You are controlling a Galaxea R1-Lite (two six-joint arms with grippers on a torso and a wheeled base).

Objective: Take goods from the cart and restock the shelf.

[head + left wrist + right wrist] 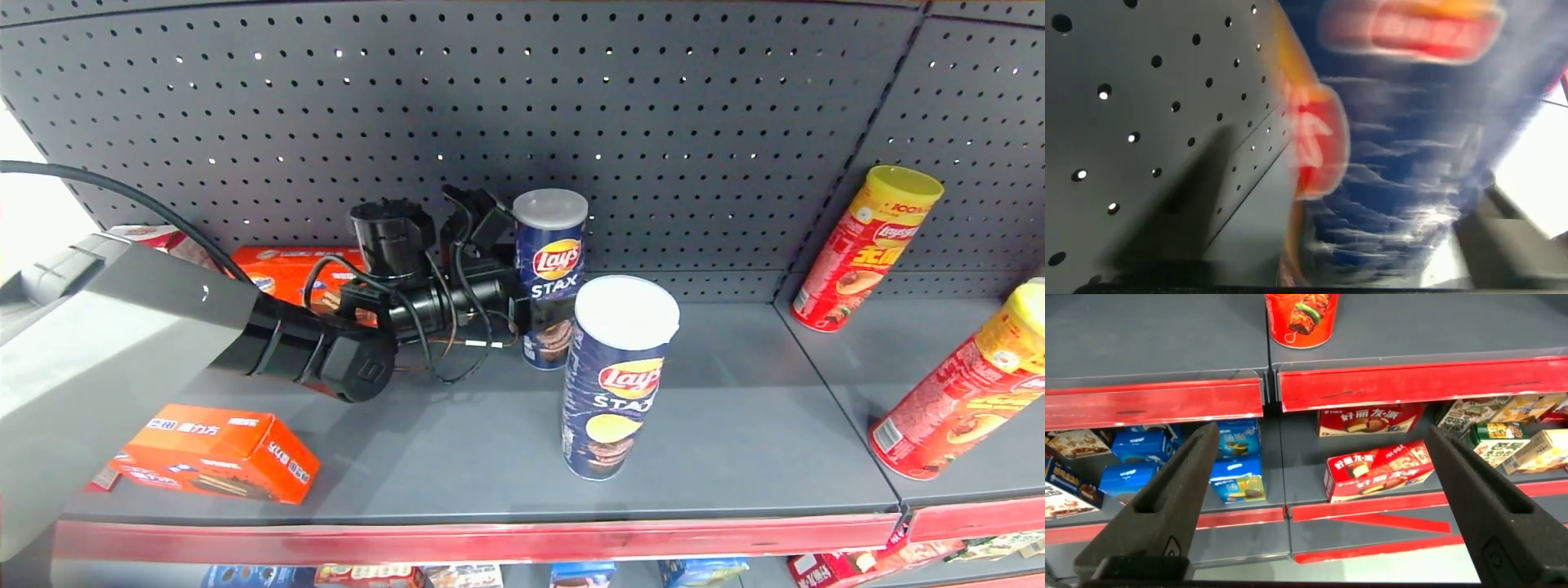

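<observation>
at the back of the shelf [735,425] the rear blue can [551,269] stands upright, our left gripper [524,312] open at its side from the left; our right gripper [1324,433] hangs with fingers apart, farther off.

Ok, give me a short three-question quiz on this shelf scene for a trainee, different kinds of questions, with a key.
1. True or false: the left gripper is shut on the rear blue chip can.
2. What lies at the front left of the shelf? A an orange box, B a green bottle, C a glass jar.
3. Fill in: the right gripper is ____.
Key: 1 false; 2 A; 3 open.
</observation>
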